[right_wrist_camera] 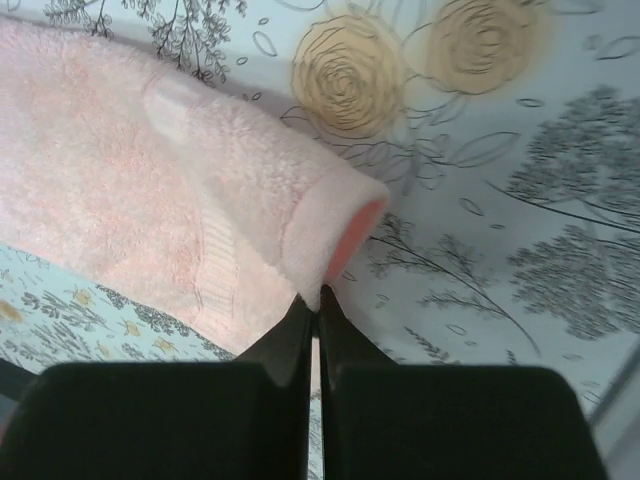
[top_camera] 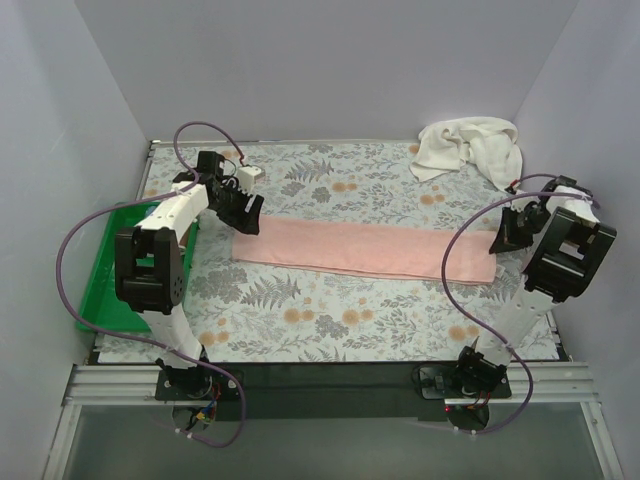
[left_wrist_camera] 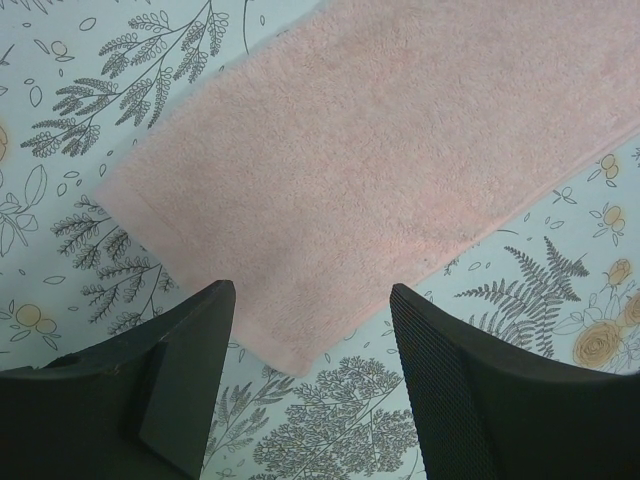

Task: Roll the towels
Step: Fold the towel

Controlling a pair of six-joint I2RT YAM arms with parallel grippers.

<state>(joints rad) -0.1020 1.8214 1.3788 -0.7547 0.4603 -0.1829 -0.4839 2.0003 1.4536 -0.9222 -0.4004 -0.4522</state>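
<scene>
The pink towel [top_camera: 360,250] lies flat across the surface [top_camera: 320,312], the white towel [top_camera: 470,148] bunched beyond. The left hand [top_camera: 246,214] gapes over one end; the right hand [right_wrist_camera: 312,302], clamped tight, apparently pinches the other, curled end.

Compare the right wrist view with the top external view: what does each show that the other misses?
Only the right wrist view: the right gripper closed, its tips apparently pinching the curled-up end of the pink towel, and a ribbed woven band near that end. Only the top external view: the white towel crumpled at the far right corner, the green tray at the left, and the left gripper over the pink towel's other end. Both: the pink towel lying on the floral tablecloth, with the right gripper at its end.
</scene>
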